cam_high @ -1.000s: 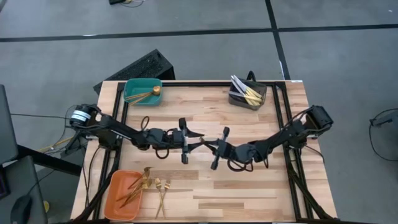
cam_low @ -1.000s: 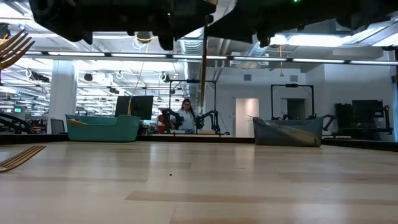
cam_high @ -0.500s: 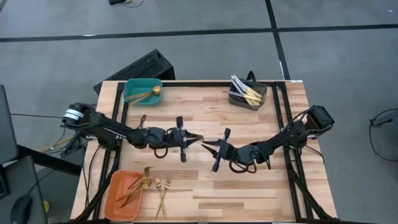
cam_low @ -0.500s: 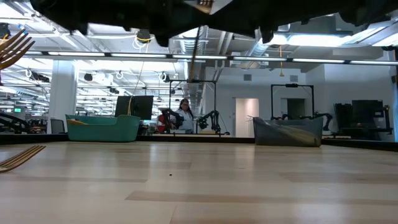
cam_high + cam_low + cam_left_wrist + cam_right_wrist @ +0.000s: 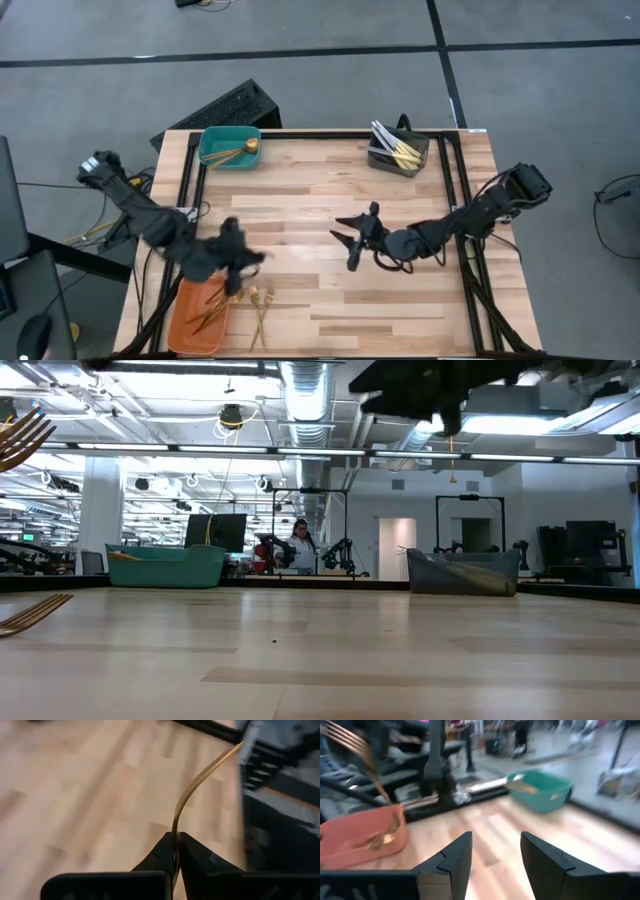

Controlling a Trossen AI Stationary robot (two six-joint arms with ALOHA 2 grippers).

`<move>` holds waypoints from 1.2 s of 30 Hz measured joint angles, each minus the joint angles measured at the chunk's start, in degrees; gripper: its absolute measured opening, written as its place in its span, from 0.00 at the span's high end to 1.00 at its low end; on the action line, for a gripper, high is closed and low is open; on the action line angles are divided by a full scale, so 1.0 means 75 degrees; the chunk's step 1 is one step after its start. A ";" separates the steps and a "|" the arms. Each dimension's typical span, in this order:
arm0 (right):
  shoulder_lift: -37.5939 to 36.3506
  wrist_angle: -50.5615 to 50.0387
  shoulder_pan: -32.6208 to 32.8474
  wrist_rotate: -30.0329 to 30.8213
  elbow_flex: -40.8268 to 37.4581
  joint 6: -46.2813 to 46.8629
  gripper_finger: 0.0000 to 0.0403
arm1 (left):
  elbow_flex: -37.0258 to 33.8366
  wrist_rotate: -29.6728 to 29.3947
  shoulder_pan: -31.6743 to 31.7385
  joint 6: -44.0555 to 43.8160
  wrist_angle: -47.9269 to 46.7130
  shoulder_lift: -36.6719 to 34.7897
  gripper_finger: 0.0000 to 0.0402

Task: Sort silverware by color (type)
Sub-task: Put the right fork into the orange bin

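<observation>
Left gripper fingers pinched tight on a thin gold silverware piece. The handle curves up and away from the fingertips; its far end is blurred. Light wood tabletop underneath, dark frame along one edge.

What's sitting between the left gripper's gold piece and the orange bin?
Nothing visible. The left gripper, shut on a gold piece, hangs high above the table near the orange bin, with no object between them.
</observation>
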 joint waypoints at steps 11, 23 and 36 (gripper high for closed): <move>0.1219 -0.0049 -0.0883 -0.2696 0.0348 0.0852 0.52 | 0.0067 -0.1448 -0.2972 -0.5294 -0.2292 0.0605 0.99; 0.3461 -0.0883 -0.0947 -0.4804 0.2850 0.0125 0.52 | 0.0056 -0.0705 -0.3608 -0.9014 -0.4191 0.2185 0.78; 0.5590 -0.3899 -0.1009 -0.5930 0.6388 0.0001 0.52 | 0.0290 -0.0869 -0.3629 -0.9071 -0.4056 0.2124 0.59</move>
